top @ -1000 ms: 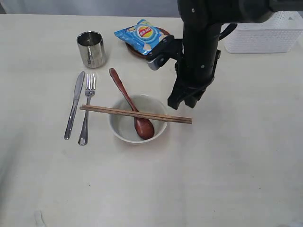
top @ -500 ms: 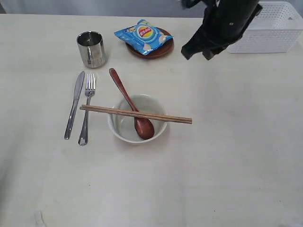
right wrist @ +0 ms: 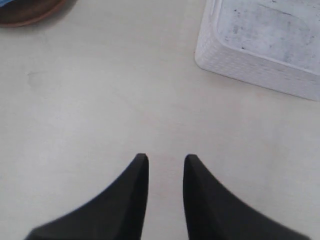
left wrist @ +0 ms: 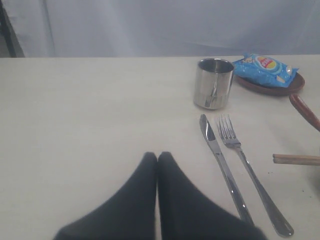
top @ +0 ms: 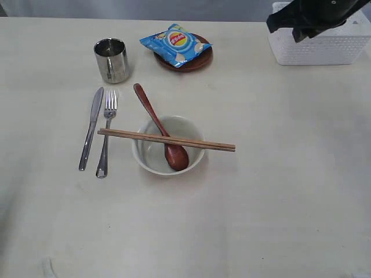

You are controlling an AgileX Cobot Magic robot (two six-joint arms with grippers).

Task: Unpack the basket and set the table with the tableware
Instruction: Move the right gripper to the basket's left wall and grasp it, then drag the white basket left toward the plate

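Since the earlier frames the right fingers [top: 285,26] have been drawn away from beside the bowl [top: 149,157] and are now seen at the far right of the bench [top: 278,191], partly in front of the basket [top: 324,51]. In the right wrist view they are held apart with a clear gap, and nothing is gripped between them; bare bench lies below, with a corner of the basket near.

The left fingers [left wrist: 157,167] are pressed together tip to tip, nothing held, over bare bench near the knife [top: 91,128] and fork [top: 106,136].

The knife and fork are laid side by side, the knife to the left, with the cup [top: 111,59] upright beyond them. The spoon [top: 148,107] is rested head down in the bowl, its handle leaning over the far rim. The chopsticks [top: 214,145] are laid together across the bowl, over the spoon, their left ends near the fork. A chip bag [top: 175,44] is carried on the plate [top: 196,62], well left of the basket.
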